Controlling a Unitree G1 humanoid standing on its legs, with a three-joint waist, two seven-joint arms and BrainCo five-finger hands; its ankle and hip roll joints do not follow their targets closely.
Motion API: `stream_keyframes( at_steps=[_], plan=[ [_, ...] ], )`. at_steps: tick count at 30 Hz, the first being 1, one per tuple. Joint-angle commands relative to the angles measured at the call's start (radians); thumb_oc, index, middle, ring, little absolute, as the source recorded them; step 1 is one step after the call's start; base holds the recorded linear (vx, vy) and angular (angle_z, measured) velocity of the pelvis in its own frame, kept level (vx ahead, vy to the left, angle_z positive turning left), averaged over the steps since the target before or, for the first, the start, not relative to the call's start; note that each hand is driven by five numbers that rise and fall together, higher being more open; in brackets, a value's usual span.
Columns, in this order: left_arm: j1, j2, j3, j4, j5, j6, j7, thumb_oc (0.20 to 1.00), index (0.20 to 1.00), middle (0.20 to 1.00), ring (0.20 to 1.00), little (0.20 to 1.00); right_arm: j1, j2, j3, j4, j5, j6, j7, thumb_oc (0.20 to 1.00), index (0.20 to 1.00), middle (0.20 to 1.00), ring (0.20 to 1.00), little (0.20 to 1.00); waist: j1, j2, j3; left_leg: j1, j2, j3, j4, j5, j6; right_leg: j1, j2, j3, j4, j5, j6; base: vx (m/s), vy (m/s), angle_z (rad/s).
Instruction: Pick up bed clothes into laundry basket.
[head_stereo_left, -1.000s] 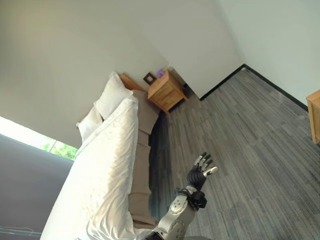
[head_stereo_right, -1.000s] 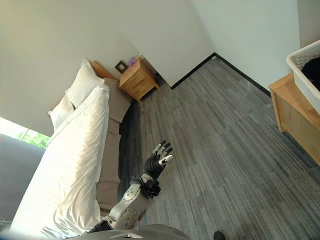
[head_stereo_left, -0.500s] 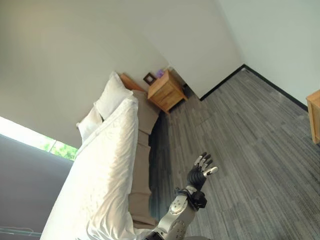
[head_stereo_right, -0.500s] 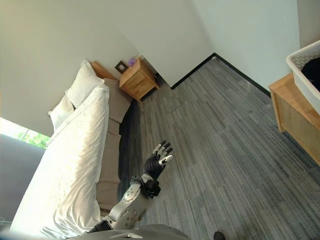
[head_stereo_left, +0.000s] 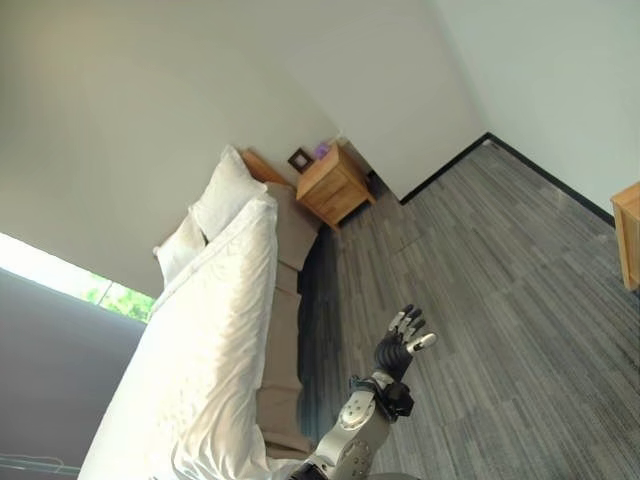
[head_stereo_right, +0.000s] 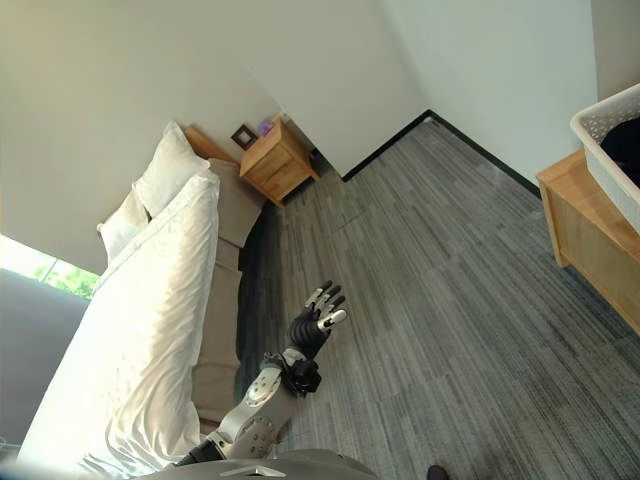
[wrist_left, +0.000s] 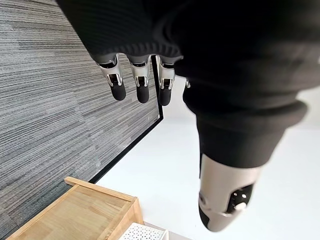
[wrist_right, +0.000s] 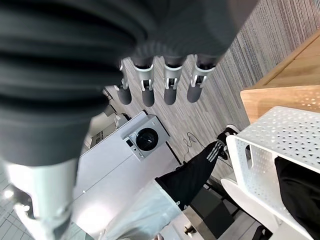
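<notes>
The bed's white duvet (head_stereo_left: 212, 340) and two white pillows (head_stereo_left: 224, 190) lie along the left of the room. My left hand (head_stereo_left: 394, 351) is raised over the grey floor beside the bed, open and holding nothing; its straight fingers (wrist_left: 142, 86) show in the left wrist view. The white perforated laundry basket (head_stereo_right: 604, 135) stands on a wooden table (head_stereo_right: 590, 245) at the far right, with dark cloth (wrist_right: 301, 184) inside it. My right hand (wrist_right: 169, 80) hangs open by the basket (wrist_right: 280, 145), its fingers straight and empty.
A wooden nightstand (head_stereo_left: 335, 182) stands by the bed's head in the corner. Grey plank floor (head_stereo_right: 440, 300) spreads between bed and table. In the right wrist view a person's leg in dark trousers (wrist_right: 194, 174) and a front-loading washer (wrist_right: 145, 138) show beyond the basket.
</notes>
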Motion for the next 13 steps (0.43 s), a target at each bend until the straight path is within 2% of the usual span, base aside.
stream_keyframes(
  at_steps=[1, 13],
  plan=[
    [0.254, -0.589, -0.163, -0.008, 0.02, -0.055, -0.009, 1.0, 1.0, 1.0, 1.0, 1.0, 0.191, -0.095, 0.134, 0.092, -0.017, -0.031, 0.025, 1.0, 1.0, 1.0, 1.0, 1.0, 0.141, 0.168, -0.186, 0.026, 0.058, -0.05, -0.091, 0.013, -0.022, 0.057, 0.172, -0.082, 0.004, -0.148, -0.095, 0.0, 0.0, 0.0],
    [0.258, -0.589, -0.172, 0.005, 0.02, -0.057, -0.006, 1.0, 1.0, 1.0, 1.0, 1.0, 0.195, -0.095, 0.134, 0.097, -0.021, -0.032, 0.027, 1.0, 1.0, 1.0, 1.0, 1.0, 0.145, 0.168, -0.184, 0.036, 0.059, -0.058, -0.091, 0.007, -0.022, 0.067, 0.172, -0.08, 0.002, -0.152, -0.094, 0.0, 0.0, 0.0]
  ],
)
